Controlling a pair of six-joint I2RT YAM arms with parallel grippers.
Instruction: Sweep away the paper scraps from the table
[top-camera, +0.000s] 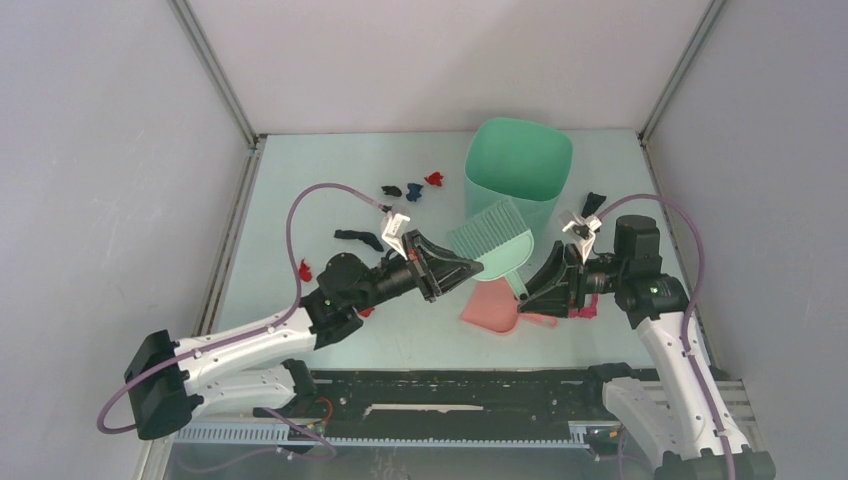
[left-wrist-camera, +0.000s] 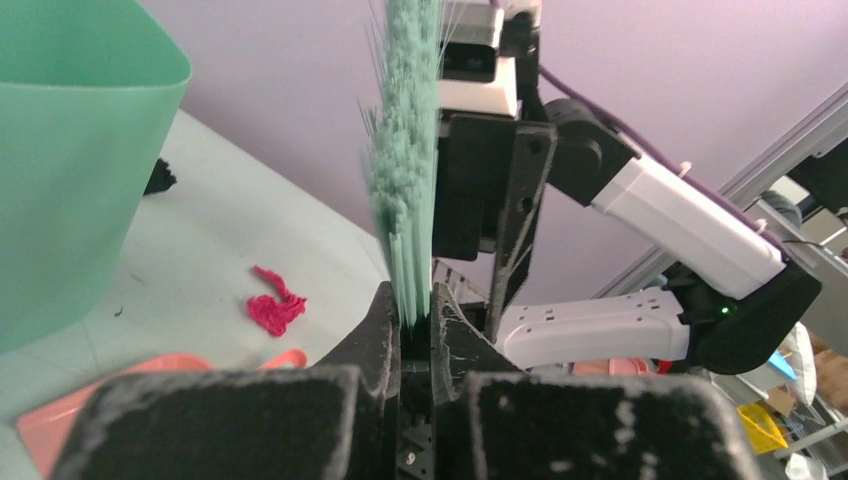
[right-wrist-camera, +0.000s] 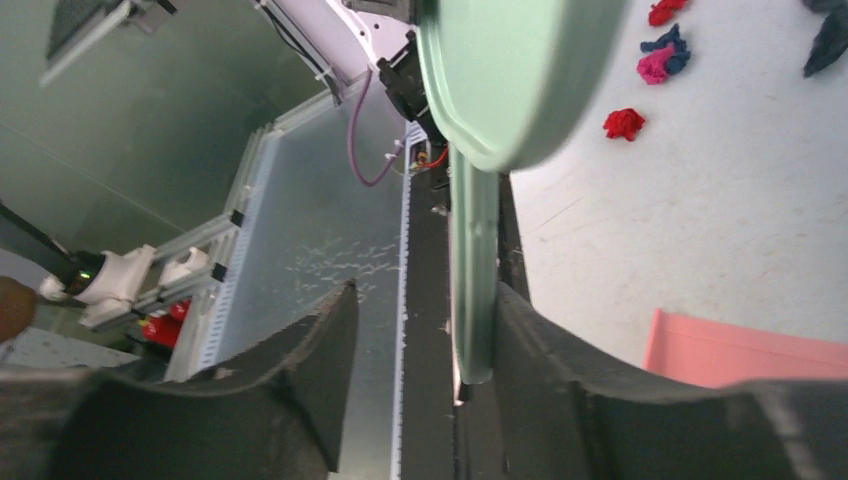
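The green hand brush (top-camera: 490, 235) hangs above the table (top-camera: 300, 200) between both arms. My left gripper (top-camera: 472, 268) is shut on its bristles (left-wrist-camera: 405, 150). My right gripper (top-camera: 535, 290) is open, its jaws wide around the brush handle (right-wrist-camera: 473, 280), which rests against one finger (right-wrist-camera: 540, 340). Paper scraps lie at the back: black (top-camera: 392, 190), blue (top-camera: 413, 192) and red (top-camera: 434, 179). Others are a black one (top-camera: 358, 237), a red one (top-camera: 305, 269), a black one (top-camera: 594, 201), and a magenta one (left-wrist-camera: 275, 308) by the right arm.
The pink dustpan (top-camera: 490, 305) lies on the table under the brush, between the two grippers. The tall mint-green bin (top-camera: 517, 170) stands behind it, close to the brush head. Grey walls and metal rails enclose the table.
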